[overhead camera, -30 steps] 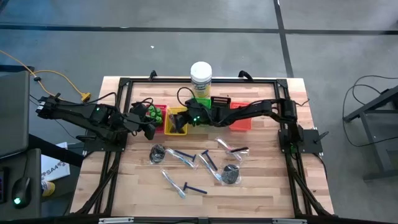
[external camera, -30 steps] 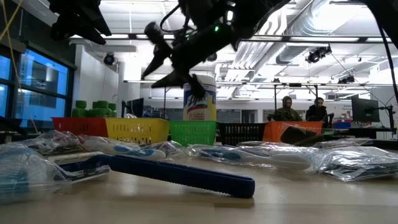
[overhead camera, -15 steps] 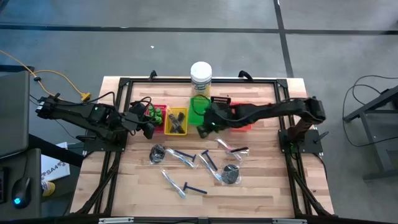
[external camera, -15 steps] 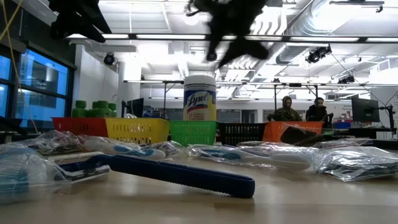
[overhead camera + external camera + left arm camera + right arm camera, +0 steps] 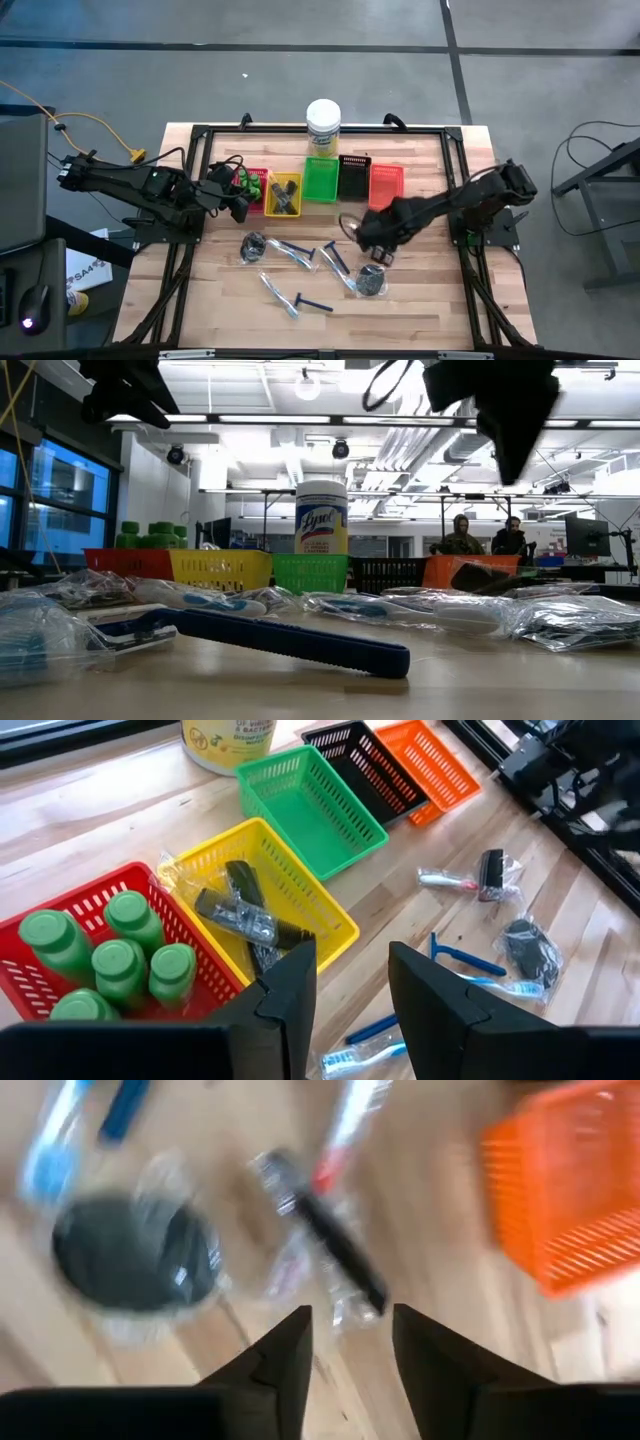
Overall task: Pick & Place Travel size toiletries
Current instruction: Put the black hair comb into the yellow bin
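Note:
My right gripper [image 5: 376, 240] hangs open, pointing down, above a clear-sleeved stick with a black end [image 5: 325, 1240] that lies flat on the table. A dark round bundle [image 5: 135, 1255] lies beside that stick. My left gripper [image 5: 352, 990] waits open and holding nothing above the table's left side, near the red tray of green pots [image 5: 110, 945] and the yellow tray of grey flat pieces [image 5: 245, 920]. Blue razors [image 5: 336, 258], more sleeved sticks [image 5: 300, 252] and a second dark bundle [image 5: 253, 247] lie loose on the wood.
Green [image 5: 322, 180], black [image 5: 354, 177] and orange [image 5: 386, 184] trays continue the row behind the loose items. A tall jar with a white lid [image 5: 323, 125] stands behind the green tray. A black frame [image 5: 465, 200] runs around the table top.
My right gripper has swung from above the yellow and green trays toward the table's right and near edges, to a spot over the loose items. It has tipped from a slant to pointing straight down.

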### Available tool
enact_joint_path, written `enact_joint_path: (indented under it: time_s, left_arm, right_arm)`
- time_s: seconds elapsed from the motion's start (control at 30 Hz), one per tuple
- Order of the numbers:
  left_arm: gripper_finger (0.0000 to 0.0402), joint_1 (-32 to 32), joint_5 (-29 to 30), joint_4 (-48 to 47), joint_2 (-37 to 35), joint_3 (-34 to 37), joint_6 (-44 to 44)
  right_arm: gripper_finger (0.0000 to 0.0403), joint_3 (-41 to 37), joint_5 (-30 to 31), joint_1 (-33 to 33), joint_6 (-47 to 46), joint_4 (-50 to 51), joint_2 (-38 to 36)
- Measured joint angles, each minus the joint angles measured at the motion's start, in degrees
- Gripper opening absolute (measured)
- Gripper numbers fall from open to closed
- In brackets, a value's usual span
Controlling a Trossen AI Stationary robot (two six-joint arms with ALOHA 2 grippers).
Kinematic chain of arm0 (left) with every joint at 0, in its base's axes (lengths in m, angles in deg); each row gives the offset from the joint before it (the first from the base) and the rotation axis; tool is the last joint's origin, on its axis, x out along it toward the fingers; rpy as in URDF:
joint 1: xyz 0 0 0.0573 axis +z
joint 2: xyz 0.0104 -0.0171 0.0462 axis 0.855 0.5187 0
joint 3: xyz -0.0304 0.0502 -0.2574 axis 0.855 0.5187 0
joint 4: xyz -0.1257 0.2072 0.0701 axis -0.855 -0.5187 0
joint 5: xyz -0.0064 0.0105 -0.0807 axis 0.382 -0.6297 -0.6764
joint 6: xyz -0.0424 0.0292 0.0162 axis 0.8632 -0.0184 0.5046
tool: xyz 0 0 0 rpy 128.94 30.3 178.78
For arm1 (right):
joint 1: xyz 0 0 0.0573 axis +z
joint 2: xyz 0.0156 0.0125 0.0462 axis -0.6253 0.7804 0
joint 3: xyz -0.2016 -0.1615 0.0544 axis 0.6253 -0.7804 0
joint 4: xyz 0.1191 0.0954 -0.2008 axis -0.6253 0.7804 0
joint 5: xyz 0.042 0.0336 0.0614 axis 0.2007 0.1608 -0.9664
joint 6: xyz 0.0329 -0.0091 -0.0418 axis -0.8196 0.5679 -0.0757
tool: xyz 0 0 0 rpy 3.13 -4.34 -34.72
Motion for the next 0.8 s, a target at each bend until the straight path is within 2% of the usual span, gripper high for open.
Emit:
enact_joint_path:
  time_s: [0.1,0.23,0.33,0.53,0.8]
  left_arm:
    - [0.0122,0.0,0.1,0.0,0.0,0.0,-0.1]
    - [0.0122,0.0,0.1,0.0,0.0,0.0,-0.3]
    - [0.0122,0.0,0.1,0.0,0.0,0.0,-0.8]
    - [0.0122,0.0,0.1,0.0,0.0,0.0,-0.8]
    - [0.0122,0.0,0.1,0.0,0.0,0.0,-0.8]
  right_arm:
    - [0.0163,-3.5,-0.2,2.2,5.2,-3.4,0.0]
    - [0.0213,-8.1,6.0,4.7,13.3,-13.3,0.0]
    - [0.0234,-10.3,7.6,5.8,19.4,-20.5,0.0]
    - [0.0235,-16.0,5.8,5.9,19.3,-27.4,0.0]
    - [0.0227,-18.5,10.2,5.1,20.9,-33.4,0.1]
